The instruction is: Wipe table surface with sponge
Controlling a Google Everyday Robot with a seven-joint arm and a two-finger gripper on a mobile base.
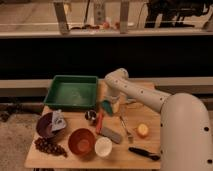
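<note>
The table surface (75,119) is a light tan wooden top crowded with items. The sponge (106,106) is a small teal-green pad near the table's middle, just right of the green tray. My white arm reaches in from the right and bends down at its elbow above the table's far edge. My gripper (113,102) hangs right at the sponge, at or just above the tabletop. It seems to hold the sponge.
A green tray (71,92) stands at the back left. In front lie a purple bowl (46,125), grapes (49,146), an orange bowl (81,141), a white cup (103,146), a grey block (112,134), a fork (125,129), a yellow fruit (143,130) and a black tool (145,153).
</note>
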